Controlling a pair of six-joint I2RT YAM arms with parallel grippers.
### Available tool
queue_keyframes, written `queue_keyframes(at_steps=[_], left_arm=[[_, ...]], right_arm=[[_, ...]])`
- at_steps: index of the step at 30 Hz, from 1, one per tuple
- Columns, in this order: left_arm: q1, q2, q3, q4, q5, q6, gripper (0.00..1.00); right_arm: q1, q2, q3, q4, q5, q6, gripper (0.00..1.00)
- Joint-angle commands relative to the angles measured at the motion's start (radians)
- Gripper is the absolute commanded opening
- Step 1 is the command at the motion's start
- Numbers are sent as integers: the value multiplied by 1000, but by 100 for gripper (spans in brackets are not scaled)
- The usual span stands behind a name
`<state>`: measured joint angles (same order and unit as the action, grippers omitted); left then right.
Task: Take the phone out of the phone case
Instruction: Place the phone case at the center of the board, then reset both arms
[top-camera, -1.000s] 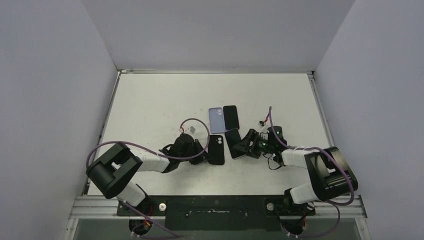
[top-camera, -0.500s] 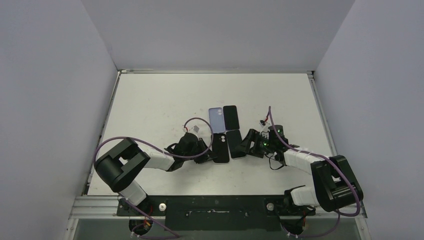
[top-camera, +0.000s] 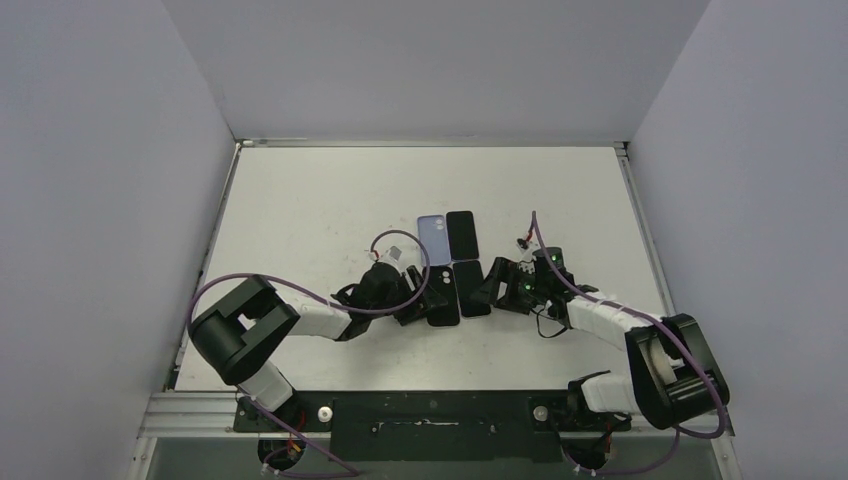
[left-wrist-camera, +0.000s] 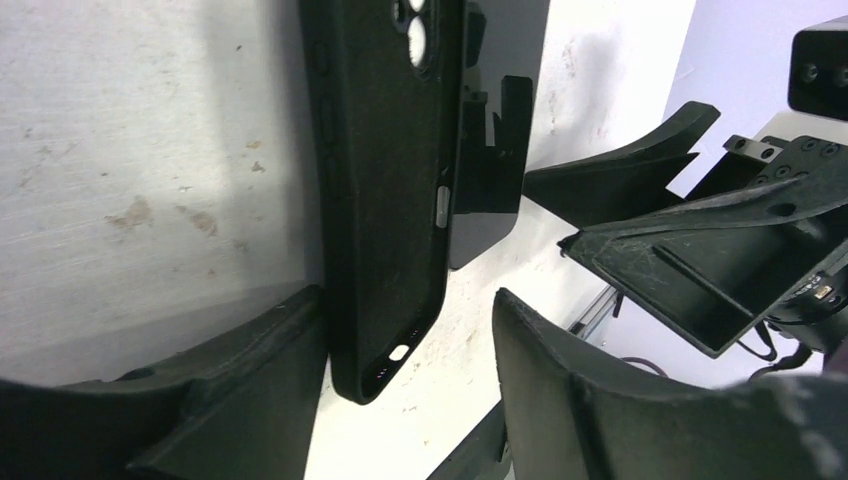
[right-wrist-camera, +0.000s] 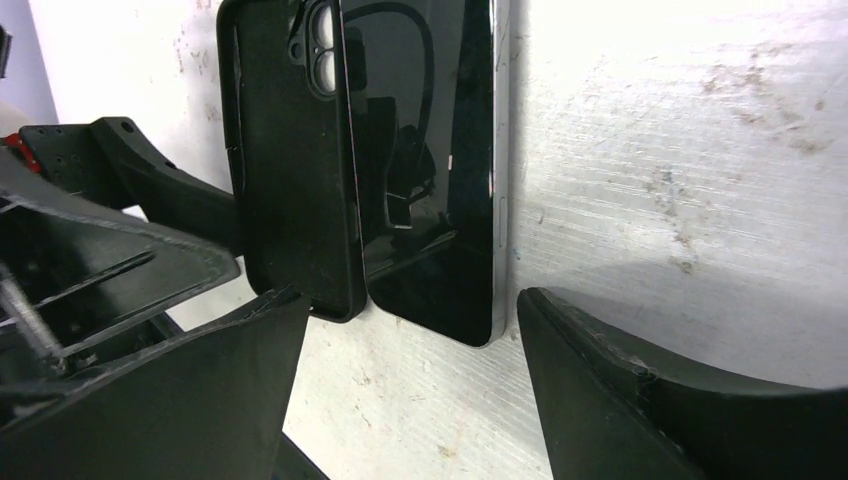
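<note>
At mid-frame on the table (top-camera: 320, 200), the black case (top-camera: 443, 297) and the phone (top-camera: 472, 288) lie edge to edge (phone already out). The left gripper (top-camera: 420, 300) and right gripper (top-camera: 490, 290) flank them, both spread wide.

Your white table (top-camera: 300, 220) carries four flat items near its middle, laid in two pairs.

Far pair: a lavender case (top-camera: 431, 241) on the left, with the far phone (top-camera: 461, 234), black, just beside it on the right.

Near pair: a black case (top-camera: 443, 296) on the left, open side up, its camera cutout at the far end. The near phone (top-camera: 472, 288) lies against its right edge, glossy screen up.

Note the brownish stains (left-wrist-camera: 135, 212) and fine scratches on the table around the near pair, plain in both wrist views.
</note>
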<state>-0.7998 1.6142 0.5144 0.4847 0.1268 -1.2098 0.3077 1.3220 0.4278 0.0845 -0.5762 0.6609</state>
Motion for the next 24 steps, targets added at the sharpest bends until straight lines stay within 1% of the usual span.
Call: queue_keyframes(at_steps=[1, 3, 5, 6, 7, 8, 13, 17, 24], left_arm=[[-5, -12, 9, -51, -55, 12, 65], [-4, -25, 4, -77, -62, 10, 75], [-4, -33, 5, -110, -67, 8, 82], [-3, -37, 8, -124, -70, 8, 90], [-3, -44, 11, -138, -72, 11, 95], [-3, -52, 15, -151, -77, 15, 97], [-3, -78, 33, -209, -94, 55, 97], [-3, -57, 46, -196, -71, 72, 97], [-10, -31, 72, -175, -57, 116, 97]], right_arm=[[-4, -42, 32, -158, 136, -75, 81], [-8, -91, 50, -183, 168, -91, 84], [-13, -137, 67, -205, 205, -105, 87], [-16, -161, 74, -218, 223, -112, 88], [-18, -188, 81, -228, 246, -115, 88], [-20, -216, 88, -239, 266, -118, 89], [-24, -382, 99, -281, 382, -113, 92], [-27, -504, 115, -345, 466, -116, 93], [-30, -659, 177, -508, 594, -154, 95]])
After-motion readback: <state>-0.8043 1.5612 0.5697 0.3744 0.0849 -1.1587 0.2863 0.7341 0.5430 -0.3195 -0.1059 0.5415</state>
